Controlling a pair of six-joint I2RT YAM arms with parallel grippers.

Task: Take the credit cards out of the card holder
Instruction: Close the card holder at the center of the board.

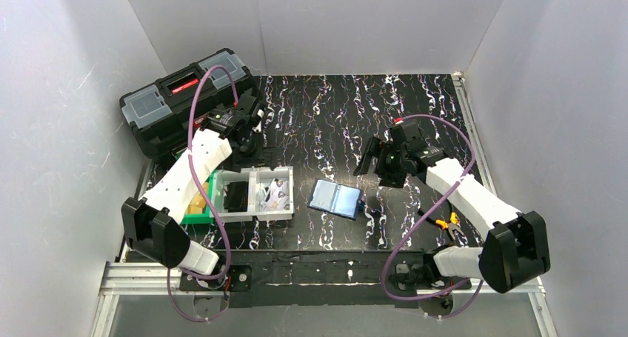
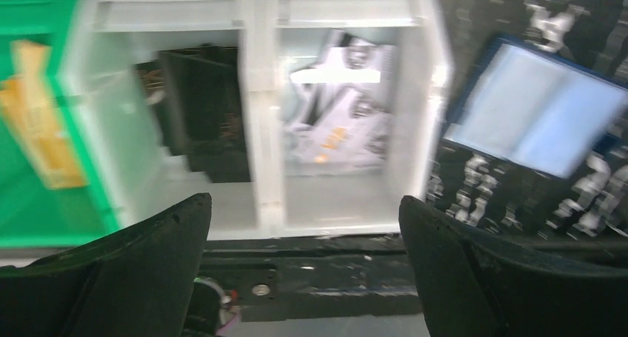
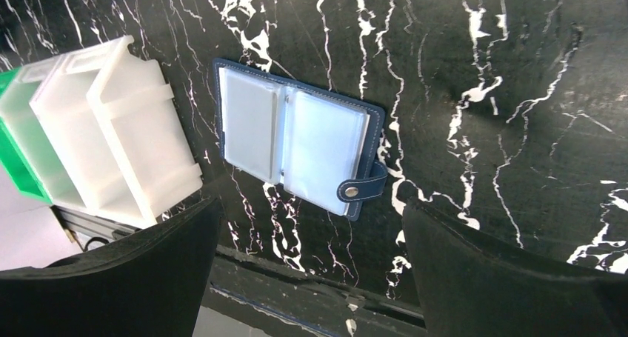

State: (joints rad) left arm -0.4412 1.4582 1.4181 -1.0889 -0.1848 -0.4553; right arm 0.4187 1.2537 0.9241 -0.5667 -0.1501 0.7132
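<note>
The navy card holder (image 1: 335,198) lies spread open on the black marbled table, its pale pockets facing up. It also shows in the right wrist view (image 3: 296,137) and, blurred, in the left wrist view (image 2: 540,111). I see no card in its pockets. Orange-tan objects lie in the green bin, also seen in the left wrist view (image 2: 41,122). My left gripper (image 1: 246,146) is open and empty beyond the bins, as its wrist view (image 2: 305,204) shows. My right gripper (image 1: 375,164) is open and empty, beyond and right of the holder, as its wrist view (image 3: 311,207) shows.
A green bin (image 1: 189,217) and a white two-compartment bin (image 1: 290,196) stand left of the holder. One compartment holds a dark object (image 2: 200,111), the other white printed slips (image 2: 337,122). A black toolbox (image 1: 185,100) stands at the back left. Orange-handled pliers (image 1: 448,222) lie by the right arm.
</note>
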